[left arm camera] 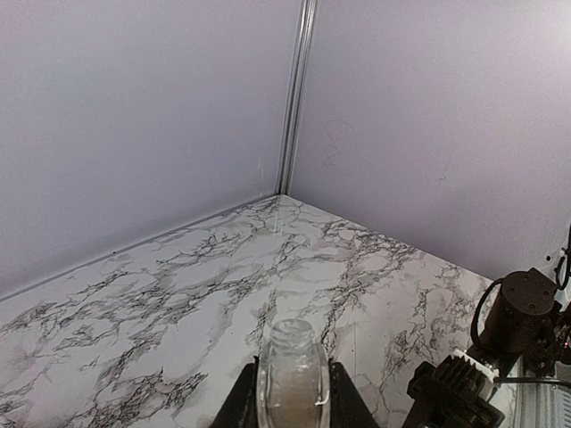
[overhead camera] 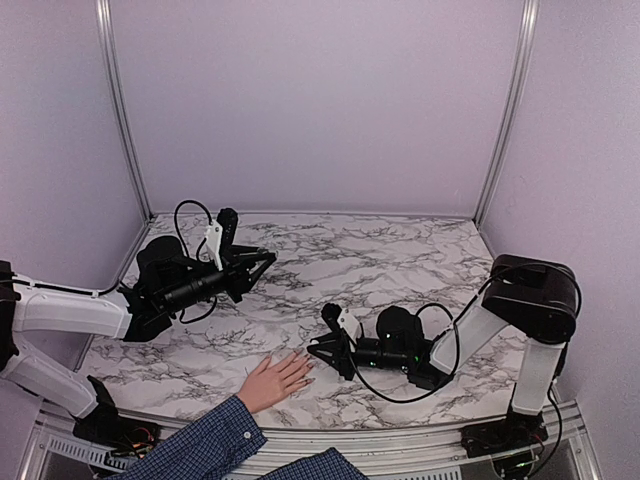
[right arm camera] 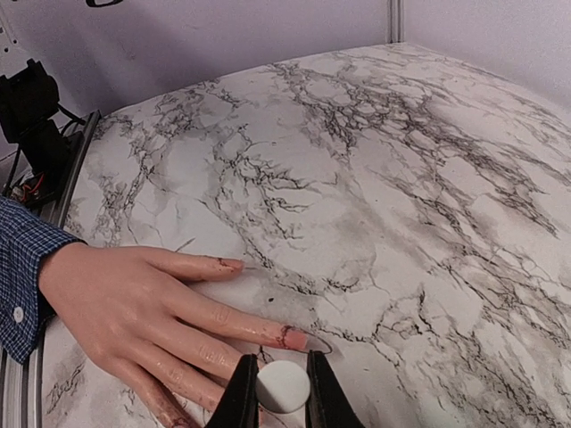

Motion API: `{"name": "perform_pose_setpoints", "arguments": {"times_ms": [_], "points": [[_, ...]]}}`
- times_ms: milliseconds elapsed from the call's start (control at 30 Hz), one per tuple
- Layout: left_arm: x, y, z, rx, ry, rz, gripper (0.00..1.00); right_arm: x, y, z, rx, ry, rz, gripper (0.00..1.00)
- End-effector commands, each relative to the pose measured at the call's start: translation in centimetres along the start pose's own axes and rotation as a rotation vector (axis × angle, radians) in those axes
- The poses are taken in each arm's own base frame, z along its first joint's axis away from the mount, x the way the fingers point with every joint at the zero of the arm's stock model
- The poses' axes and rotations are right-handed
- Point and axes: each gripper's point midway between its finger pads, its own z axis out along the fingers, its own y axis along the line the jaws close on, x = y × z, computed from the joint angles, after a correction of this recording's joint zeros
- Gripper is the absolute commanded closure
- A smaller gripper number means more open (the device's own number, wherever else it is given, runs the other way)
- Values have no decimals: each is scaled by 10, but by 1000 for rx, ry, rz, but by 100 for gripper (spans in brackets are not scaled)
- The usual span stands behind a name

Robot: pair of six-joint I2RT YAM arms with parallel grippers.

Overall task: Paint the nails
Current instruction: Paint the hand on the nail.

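A light-skinned hand (overhead camera: 270, 381) in a blue plaid sleeve (overhead camera: 200, 440) lies flat on the marble table near the front edge. Its nails (right arm camera: 295, 340) are long and pale, with dark smears around the cuticles; another nail (right arm camera: 237, 265) shows on the farther finger. My right gripper (right arm camera: 282, 385) is shut on a round white cap (right arm camera: 283, 386) and hovers over the fingertips, just short of the nearest nail. In the top view it (overhead camera: 325, 350) sits right beside the fingers. My left gripper (left arm camera: 293, 397) is shut on a clear glass bottle (left arm camera: 293, 370) with an uncapped neck, held back left (overhead camera: 262, 263) above the table.
The marble table (overhead camera: 400, 260) is closed in by lilac walls with metal corner posts (overhead camera: 120, 110). The right arm's dark body (left arm camera: 522, 312) shows at the edge of the left wrist view. The left arm's base (right arm camera: 31, 116) stands beyond the sleeve (right arm camera: 22, 267).
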Motion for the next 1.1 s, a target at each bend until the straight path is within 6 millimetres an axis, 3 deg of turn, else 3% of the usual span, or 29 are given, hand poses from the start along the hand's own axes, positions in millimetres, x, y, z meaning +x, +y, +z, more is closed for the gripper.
{"name": "perform_pose_setpoints", "arguments": {"times_ms": [0, 1067], "points": [[-14, 2, -1, -3, -51, 19, 100, 0, -5, 5, 23, 4, 17, 100], [-12, 2, -2, -6, -48, 20, 100, 0, -24, 0, 116, 11, 25, 100]]}}
